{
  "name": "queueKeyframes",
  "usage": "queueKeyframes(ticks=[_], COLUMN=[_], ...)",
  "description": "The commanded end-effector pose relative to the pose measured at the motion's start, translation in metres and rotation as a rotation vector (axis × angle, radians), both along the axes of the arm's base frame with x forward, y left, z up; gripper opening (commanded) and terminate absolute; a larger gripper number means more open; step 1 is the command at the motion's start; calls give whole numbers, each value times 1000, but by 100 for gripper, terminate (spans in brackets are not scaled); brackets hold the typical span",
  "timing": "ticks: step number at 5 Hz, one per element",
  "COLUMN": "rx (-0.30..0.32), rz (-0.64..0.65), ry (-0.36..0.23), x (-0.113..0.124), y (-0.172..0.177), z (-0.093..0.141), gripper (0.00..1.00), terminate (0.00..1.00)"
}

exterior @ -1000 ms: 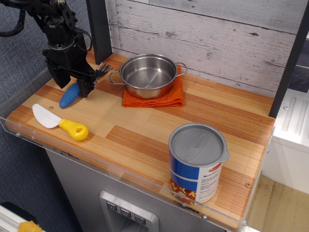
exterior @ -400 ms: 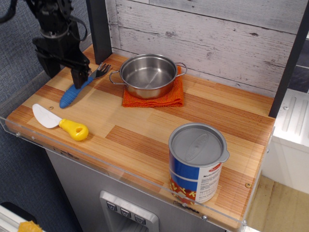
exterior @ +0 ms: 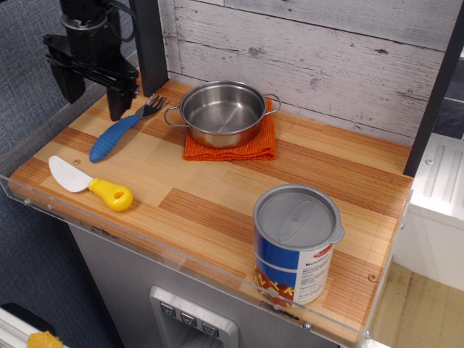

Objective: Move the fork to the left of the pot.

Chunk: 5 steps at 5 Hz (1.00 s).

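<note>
The fork point(exterior: 119, 131), with a ribbed blue handle and grey tines, lies flat on the wooden counter just left of the pot point(exterior: 221, 112); its tines point at the back wall, past the pot's left loop handle. The shiny steel pot sits on an orange cloth point(exterior: 232, 147). My gripper point(exterior: 94, 98) hangs above the counter's far left corner, above and left of the fork, open and empty, apart from the fork.
A white knife with a yellow handle point(exterior: 90, 184) lies near the front left edge. A blue-labelled tin can point(exterior: 296, 243) stands at the front right. A dark post point(exterior: 148, 43) rises behind the fork. A clear rim runs along the counter's edge point(exterior: 181, 264).
My gripper has let go of the fork and risen up and to the left. The fork now lies uncovered on the counter in the same spot.
</note>
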State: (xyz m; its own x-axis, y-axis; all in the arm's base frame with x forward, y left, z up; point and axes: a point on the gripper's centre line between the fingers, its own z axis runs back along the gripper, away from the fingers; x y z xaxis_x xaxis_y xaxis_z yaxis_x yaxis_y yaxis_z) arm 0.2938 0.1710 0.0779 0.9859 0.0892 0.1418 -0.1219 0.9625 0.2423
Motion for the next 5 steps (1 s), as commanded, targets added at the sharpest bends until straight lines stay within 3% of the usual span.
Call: queueKeyframes(ticks=[1, 3, 4, 5], rx=[-11, -77, -77, -77], rz=[5, 7, 7, 7], ry=[-144, -237, -237, -237], x=[24, 67, 67, 67], y=[-28, -62, -62, -62], z=[49, 75, 75, 75], gripper=[100, 100, 100, 100], terminate=[0, 0, 0, 100])
